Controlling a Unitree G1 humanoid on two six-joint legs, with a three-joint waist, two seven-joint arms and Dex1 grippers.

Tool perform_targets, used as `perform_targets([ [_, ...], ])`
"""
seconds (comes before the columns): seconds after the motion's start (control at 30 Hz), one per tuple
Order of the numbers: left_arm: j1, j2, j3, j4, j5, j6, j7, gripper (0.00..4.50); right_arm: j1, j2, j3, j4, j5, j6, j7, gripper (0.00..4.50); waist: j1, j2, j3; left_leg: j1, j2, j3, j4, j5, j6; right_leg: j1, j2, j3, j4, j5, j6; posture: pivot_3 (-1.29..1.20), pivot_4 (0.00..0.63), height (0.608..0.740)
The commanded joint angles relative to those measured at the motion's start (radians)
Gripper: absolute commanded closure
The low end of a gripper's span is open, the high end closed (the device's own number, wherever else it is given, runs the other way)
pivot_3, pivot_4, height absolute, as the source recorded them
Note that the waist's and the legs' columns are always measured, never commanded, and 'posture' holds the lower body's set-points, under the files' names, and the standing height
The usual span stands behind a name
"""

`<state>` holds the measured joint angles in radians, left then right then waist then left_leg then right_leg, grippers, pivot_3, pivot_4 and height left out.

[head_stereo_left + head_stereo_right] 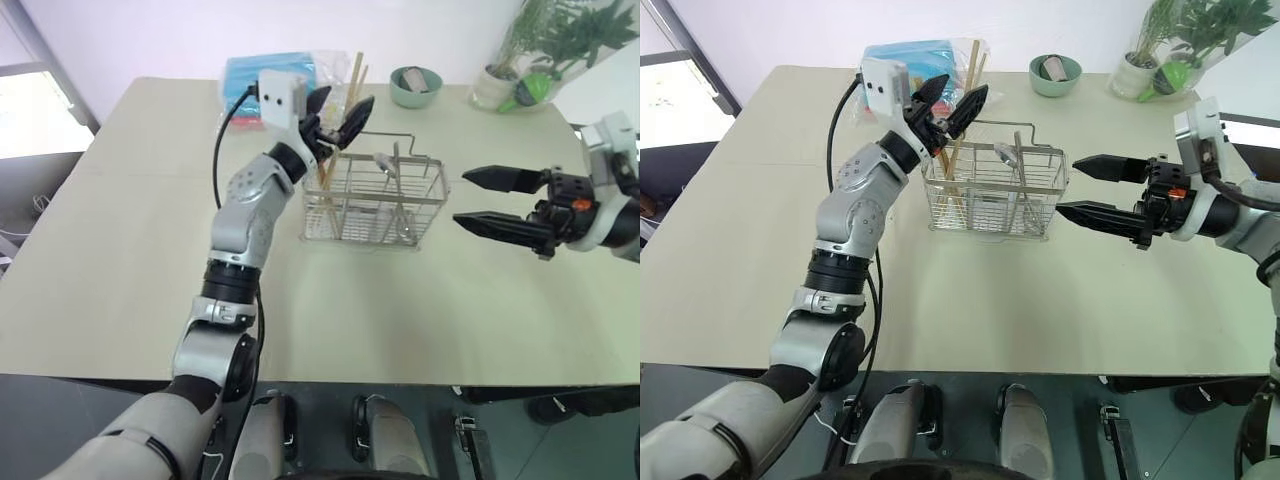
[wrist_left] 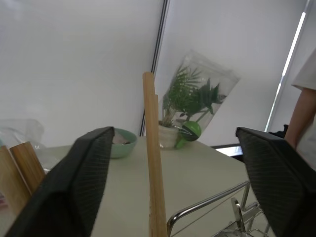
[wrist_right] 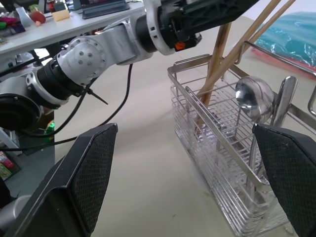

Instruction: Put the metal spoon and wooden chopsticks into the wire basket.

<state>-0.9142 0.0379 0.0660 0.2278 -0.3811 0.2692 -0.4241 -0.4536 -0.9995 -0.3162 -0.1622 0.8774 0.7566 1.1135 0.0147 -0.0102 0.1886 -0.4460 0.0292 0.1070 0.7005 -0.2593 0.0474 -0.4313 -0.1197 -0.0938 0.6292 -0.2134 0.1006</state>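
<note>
Left gripper [image 1: 342, 112] spread wide above the wire basket [image 1: 372, 200] — the wooden chopsticks [image 1: 962, 110] stand free between its fingers, leaning in the basket's left end. The metal spoon [image 3: 253, 94] stands bowl-up inside too, and the right gripper [image 1: 1102, 190] hangs open just beside the basket — holding nothing.

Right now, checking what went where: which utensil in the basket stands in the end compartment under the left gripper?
The wooden chopsticks, leaning in the wire basket's left end below the open left gripper; the metal spoon stands further right.
</note>
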Motion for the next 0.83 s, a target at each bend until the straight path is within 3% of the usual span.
perform_targets([
  [0.03,-0.008,0.038,0.026,-0.149,-0.042,0.050,0.002,0.02,-0.036,0.004,0.004,0.032,-0.020,-0.031,0.024,0.00,-0.001,0.000,0.000,0.000,0.000,0.000,0.000,0.000,0.000,0.000,0.000,0.000,0.000,0.000,0.000,0.00,0.150,0.715],
  [0.13,-0.011,0.165,0.064,-0.288,-0.106,0.187,-0.022,0.02,-0.071,0.010,0.037,0.085,-0.053,-0.055,0.048,0.00,-0.004,0.000,0.000,0.000,0.000,0.000,0.000,0.000,0.000,0.000,0.000,0.000,0.000,0.000,0.000,0.00,0.150,0.715],
  [0.23,0.005,0.364,0.088,-0.394,-0.152,0.306,-0.118,0.02,-0.095,0.013,0.062,0.127,-0.085,-0.077,0.073,0.00,-0.009,0.001,0.000,0.001,0.001,0.000,-0.001,0.001,-0.001,-0.001,0.001,0.000,0.001,0.000,0.000,0.00,0.150,0.715],
  [0.33,0.057,0.588,0.132,-0.469,-0.235,0.443,-0.252,0.02,-0.112,0.016,0.074,0.159,-0.107,-0.093,0.096,0.00,-0.013,0.002,0.000,0.001,0.001,0.001,-0.002,0.003,-0.005,-0.001,0.001,0.000,0.001,0.000,-0.001,0.00,0.150,0.715],
  [0.43,0.262,0.937,0.227,-0.545,-0.291,0.509,-0.554,0.02,-0.124,0.014,0.078,0.193,-0.125,-0.109,0.123,0.00,-0.021,0.003,0.000,0.001,0.001,0.001,-0.002,0.003,-0.006,-0.002,0.001,0.000,0.000,-0.001,-0.001,0.00,0.150,0.715],
  [0.5,0.376,1.074,0.290,-0.544,-0.288,0.502,-0.658,0.02,-0.127,0.014,0.080,0.210,-0.136,-0.119,0.137,0.00,-0.025,0.002,0.001,0.001,0.001,0.002,-0.002,0.003,-0.007,-0.003,0.001,0.000,0.001,-0.002,-0.002,0.00,0.150,0.715],
  [0.63,0.509,1.193,0.397,-0.491,-0.263,0.478,-0.742,0.02,-0.136,0.016,0.083,0.234,-0.153,-0.132,0.156,0.00,-0.008,0.003,0.001,-0.001,0.001,0.001,-0.003,-0.001,-0.006,-0.008,0.000,0.000,-0.001,-0.005,-0.008,0.00,0.150,0.715],
  [0.83,0.547,1.181,0.443,-0.492,-0.261,0.456,-0.705,0.02,-0.160,0.032,0.097,0.253,-0.168,-0.138,0.165,0.00,-0.004,0.004,0.001,-0.001,0.001,0.002,-0.004,-0.001,-0.007,-0.009,-0.001,0.000,-0.001,-0.005,-0.009,0.00,0.150,0.715],
])
